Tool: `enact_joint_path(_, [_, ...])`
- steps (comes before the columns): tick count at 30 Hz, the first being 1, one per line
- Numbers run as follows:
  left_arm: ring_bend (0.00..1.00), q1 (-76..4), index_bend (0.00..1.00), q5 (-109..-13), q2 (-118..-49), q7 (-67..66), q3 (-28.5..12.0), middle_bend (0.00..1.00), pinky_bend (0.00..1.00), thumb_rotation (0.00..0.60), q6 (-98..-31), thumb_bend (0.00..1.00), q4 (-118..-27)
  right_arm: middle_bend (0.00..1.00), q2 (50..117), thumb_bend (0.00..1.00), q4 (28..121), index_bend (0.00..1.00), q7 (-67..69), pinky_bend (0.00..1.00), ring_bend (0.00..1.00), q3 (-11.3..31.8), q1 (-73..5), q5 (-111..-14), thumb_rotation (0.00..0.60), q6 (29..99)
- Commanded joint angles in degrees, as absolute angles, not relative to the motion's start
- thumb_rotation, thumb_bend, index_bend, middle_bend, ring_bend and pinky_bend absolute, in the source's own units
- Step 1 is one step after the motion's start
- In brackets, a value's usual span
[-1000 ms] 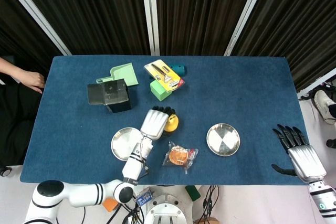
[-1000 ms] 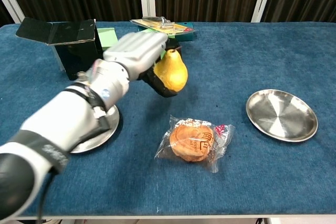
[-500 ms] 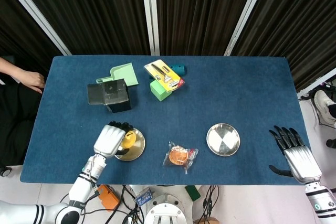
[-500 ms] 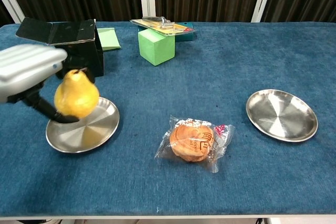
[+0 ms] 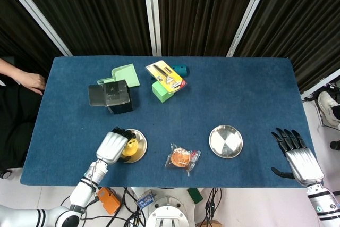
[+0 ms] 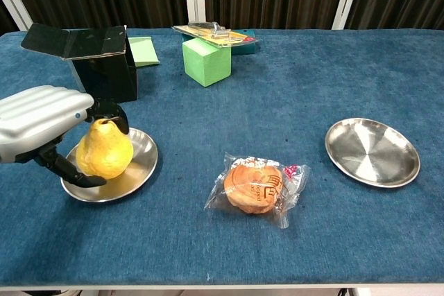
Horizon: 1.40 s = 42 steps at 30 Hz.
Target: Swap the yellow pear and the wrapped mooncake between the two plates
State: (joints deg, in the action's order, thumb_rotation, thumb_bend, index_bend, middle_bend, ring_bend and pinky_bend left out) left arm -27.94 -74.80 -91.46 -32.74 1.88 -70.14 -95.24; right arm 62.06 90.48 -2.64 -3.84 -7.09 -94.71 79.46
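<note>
My left hand [image 6: 38, 124] grips the yellow pear [image 6: 104, 150] and holds it upright on the left steel plate [image 6: 133, 172]; from the head view the left hand [image 5: 112, 145] covers part of the pear [image 5: 129, 146] and the left plate [image 5: 139, 150]. The wrapped mooncake [image 6: 258, 186] lies on the blue cloth between the plates, also visible as the mooncake [image 5: 182, 158] from above. The right plate [image 6: 372, 151] holds nothing. My right hand [image 5: 298, 158] hangs open off the table's right front corner, fingers spread.
At the back stand an open black box [image 6: 97, 60], a green block [image 6: 207, 60], a green dustpan [image 6: 143, 50] and a packaged tool [image 5: 166, 76]. A person's hand [image 5: 31, 81] rests at the table's left edge.
My left hand carried the pear from the table's middle leftward over the left plate, then lowered it onto the plate. The right hand barely moved.
</note>
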Motion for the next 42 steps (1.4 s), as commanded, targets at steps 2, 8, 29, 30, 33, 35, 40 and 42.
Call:
enact_joint_path(2, [0.17,-28.02,0.19,-75.14,-91.2,-32.62,1.81,0.2,0.26,0.6,-69.4,0.03,-95.05,0.0,62.12,0.3,90.44,0.0,-2.71,0.05,0.0,-3.85,-7.18,-94.7,0.516,79.24])
enact_joint_path(8, [0.1,-27.5,0.12,-77.74,-89.58,-32.7,2.91,0.15,0.25,0.6,-69.73,0.0,-96.45,0.0,62.31,0.3,90.53,0.0,-2.98,0.05,0.0,-3.79,-7.37,-94.64,0.517,78.87])
enact_joint_path(29, [0.09,-12.46,0.12,-93.43,-70.76,-16.59,12.32,0.14,0.25,0.6,-89.85,0.0,-97.2,0.0,78.16,0.3,103.52,0.0,-20.74,0.05,0.0,3.07,-27.23,-88.64,0.518,50.39])
enact_joint_path(30, [0.09,-12.09,0.12,-93.16,-70.63,-15.44,12.16,0.14,0.25,0.6,-89.96,0.0,-96.64,0.0,79.91,0.3,103.23,0.0,-22.53,0.05,0.0,3.64,-28.0,-86.74,0.518,49.24])
enact_joint_path(33, [0.09,-11.04,0.12,-92.41,-70.09,-12.62,11.64,0.14,0.24,0.6,-90.05,0.0,-95.14,0.0,86.06,0.3,101.33,0.0,-28.4,0.05,0.0,5.49,-30.33,-80.45,0.517,47.1])
enact_joint_path(35, [0.09,-10.55,0.12,-92.37,-69.76,-11.74,11.3,0.14,0.24,0.6,-90.0,0.0,-94.54,0.0,88.95,0.3,100.54,0.0,-31.67,0.05,0.0,6.28,-31.6,-76.42,0.518,46.53])
enact_joint_path(40, [0.09,-9.96,0.12,-92.92,-69.27,-10.01,10.28,0.14,0.24,0.6,-89.68,0.0,-93.98,0.01,92.62,0.3,99.44,0.0,-37.5,0.08,0.0,6.54,-34.45,-68.78,0.517,45.92])
enact_joint_path(42, [0.09,-9.81,0.12,-93.01,-69.19,-9.51,9.94,0.14,0.24,0.6,-89.44,0.0,-93.86,0.06,93.36,0.3,99.39,0.02,-38.46,0.11,0.02,6.35,-35.06,-67.33,0.518,46.34])
